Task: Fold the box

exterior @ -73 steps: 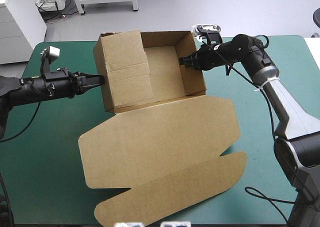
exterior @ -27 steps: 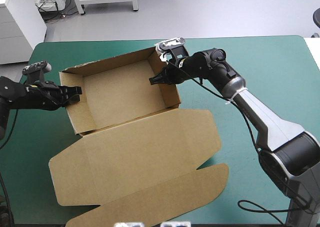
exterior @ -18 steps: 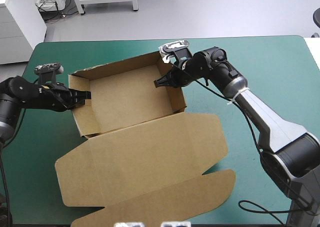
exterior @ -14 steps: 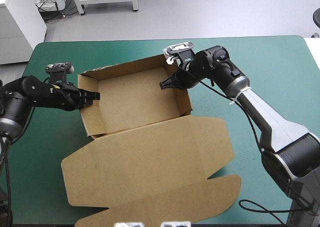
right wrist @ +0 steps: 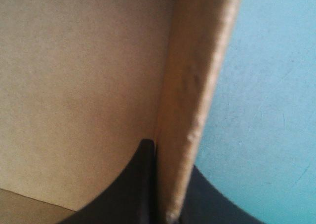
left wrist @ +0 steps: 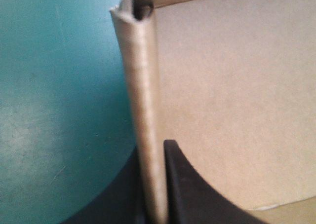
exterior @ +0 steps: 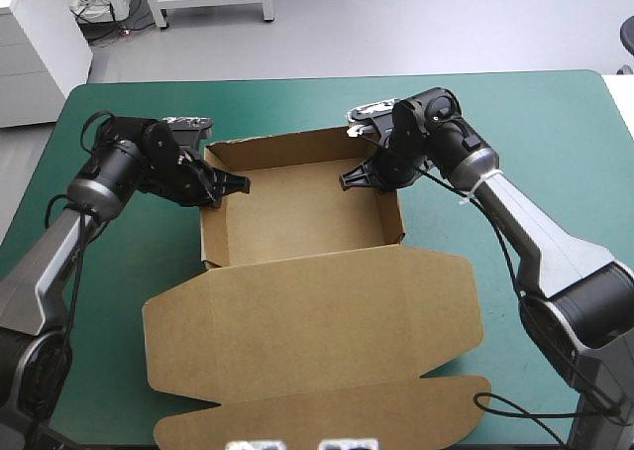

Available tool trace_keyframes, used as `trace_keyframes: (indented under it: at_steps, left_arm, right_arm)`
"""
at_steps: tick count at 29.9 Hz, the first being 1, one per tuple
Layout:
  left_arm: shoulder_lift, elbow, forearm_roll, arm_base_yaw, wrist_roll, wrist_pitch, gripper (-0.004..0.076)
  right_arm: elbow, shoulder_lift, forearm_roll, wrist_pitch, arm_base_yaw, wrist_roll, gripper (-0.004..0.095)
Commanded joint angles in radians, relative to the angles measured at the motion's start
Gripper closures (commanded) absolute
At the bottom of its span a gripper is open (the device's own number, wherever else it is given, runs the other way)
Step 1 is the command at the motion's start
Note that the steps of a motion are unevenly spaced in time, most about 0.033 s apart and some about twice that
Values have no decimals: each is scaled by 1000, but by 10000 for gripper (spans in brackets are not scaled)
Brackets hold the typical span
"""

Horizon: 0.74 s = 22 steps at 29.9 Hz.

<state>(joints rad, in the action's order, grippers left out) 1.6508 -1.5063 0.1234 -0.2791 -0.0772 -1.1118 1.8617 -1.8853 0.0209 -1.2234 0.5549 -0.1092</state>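
The brown box stands as an open tray in the middle of the teal-green table, its lid lying flat toward the near edge. My left gripper is shut on the tray's left wall; in the left wrist view that wall runs up between the black fingers. My right gripper is shut on the right wall, seen edge-on as the wall in the right wrist view, with one fingertip inside the tray.
Bare teal-green cover lies to the right of the box and along the far edge. The flat lid reaches almost to the table's near edge.
Both grippers have carried the box to the right and turned it, so its walls now stand squarer to the table. The tray, earlier lifted and somewhat tilted, now sits upright.
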Motion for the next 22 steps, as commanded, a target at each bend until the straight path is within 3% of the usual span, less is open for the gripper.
trace_keyframes:
  at_steps: [1,15,22]
  left_arm:
    - [21,-88,81,-73,-2,82,734]
    - [153,-102,64,-112,3,61,734]
    - [159,-102,32,-110,8,35,717]
  right_arm:
    - [21,36,193,-26,28,61,921]
    - [17,-116,226,-10,28,53,921]
    - [19,-133,156,-17,28,96,915]
